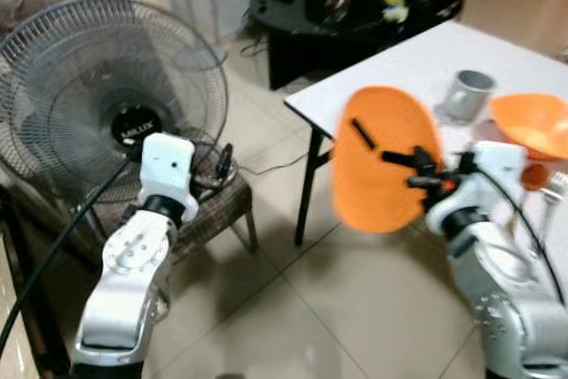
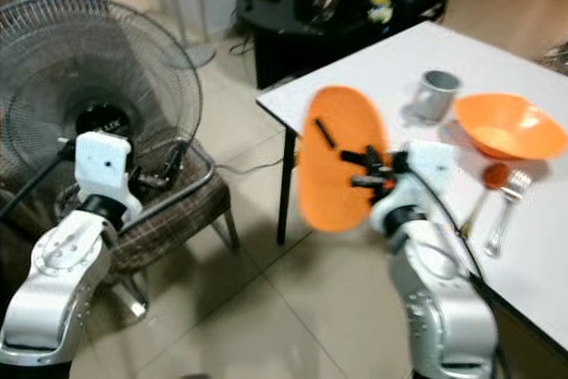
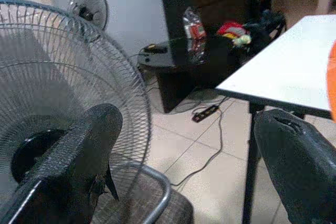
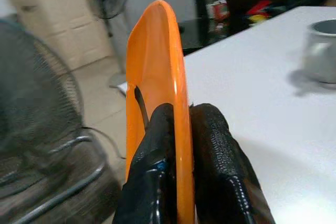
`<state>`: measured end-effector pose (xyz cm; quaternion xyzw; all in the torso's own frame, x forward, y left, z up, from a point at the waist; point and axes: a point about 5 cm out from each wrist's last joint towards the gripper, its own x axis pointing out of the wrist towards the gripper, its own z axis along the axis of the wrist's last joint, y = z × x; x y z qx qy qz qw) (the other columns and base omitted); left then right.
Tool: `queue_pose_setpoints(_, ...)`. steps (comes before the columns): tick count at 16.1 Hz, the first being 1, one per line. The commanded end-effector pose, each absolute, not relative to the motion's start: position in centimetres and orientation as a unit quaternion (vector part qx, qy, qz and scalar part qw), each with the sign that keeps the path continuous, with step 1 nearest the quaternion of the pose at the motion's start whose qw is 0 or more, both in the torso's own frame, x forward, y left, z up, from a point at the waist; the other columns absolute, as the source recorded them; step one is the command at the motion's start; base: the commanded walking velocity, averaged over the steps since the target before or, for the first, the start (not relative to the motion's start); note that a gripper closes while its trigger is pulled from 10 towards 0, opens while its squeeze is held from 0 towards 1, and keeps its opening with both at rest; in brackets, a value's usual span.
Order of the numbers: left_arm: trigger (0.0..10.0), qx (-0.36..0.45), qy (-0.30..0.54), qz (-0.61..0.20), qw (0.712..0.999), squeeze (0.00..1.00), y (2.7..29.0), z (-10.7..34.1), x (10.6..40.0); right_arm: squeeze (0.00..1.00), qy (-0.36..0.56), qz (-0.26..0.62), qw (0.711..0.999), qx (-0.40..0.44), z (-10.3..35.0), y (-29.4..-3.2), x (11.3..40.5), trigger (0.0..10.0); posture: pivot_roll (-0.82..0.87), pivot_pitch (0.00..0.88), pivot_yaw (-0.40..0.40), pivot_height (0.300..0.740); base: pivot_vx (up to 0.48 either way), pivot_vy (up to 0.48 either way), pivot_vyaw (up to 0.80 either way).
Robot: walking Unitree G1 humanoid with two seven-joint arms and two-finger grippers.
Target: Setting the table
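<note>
An orange plate (image 1: pixel 383 159) hangs on edge off the near-left side of the white table (image 1: pixel 417 64), with my right gripper (image 1: pixel 397 157) shut on its rim; its black fingers (image 4: pixel 215 161) clamp both faces of the orange plate (image 4: pixel 165 77). On the table stand a grey mug (image 1: pixel 468 95) and an orange bowl (image 1: pixel 532 123), with a fork (image 2: pixel 502 210) and an orange spoon (image 2: pixel 493 179) beside them. My left gripper (image 3: pixel 184 161) is open in front of the fan, holding nothing.
A large standing fan (image 1: pixel 102 99) sits on a wicker chair (image 1: pixel 209 210) at the left. A black low table (image 1: pixel 311 19) with clutter stands at the back. Tiled floor (image 1: pixel 337 308) lies between chair and table. A cable runs along the floor.
</note>
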<state>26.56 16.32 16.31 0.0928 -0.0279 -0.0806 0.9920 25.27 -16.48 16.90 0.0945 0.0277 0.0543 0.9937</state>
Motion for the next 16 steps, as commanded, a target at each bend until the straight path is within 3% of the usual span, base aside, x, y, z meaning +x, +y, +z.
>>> queue_pose_setpoints(1, 10.0, 0.09, -0.026, -0.084, 0.992, 0.0, 16.15, 16.28, 26.6, 0.0, 0.003, 0.049, 0.995, 0.092, 17.95, -16.93, 25.29, 10.0, 0.11, 0.0, 0.023, 0.74, 0.262, 0.0, 0.0)
queue_pose_setpoints(16, 10.0, 0.088, -0.023, -0.086, 0.992, 0.0, 16.14, 16.25, 26.49, 0.0, -0.028, 0.081, 0.992, 0.094, 18.74, -16.48, 25.28, 10.0, 0.12, 0.0, 0.007, 0.74, 0.26, 0.0, -0.05)
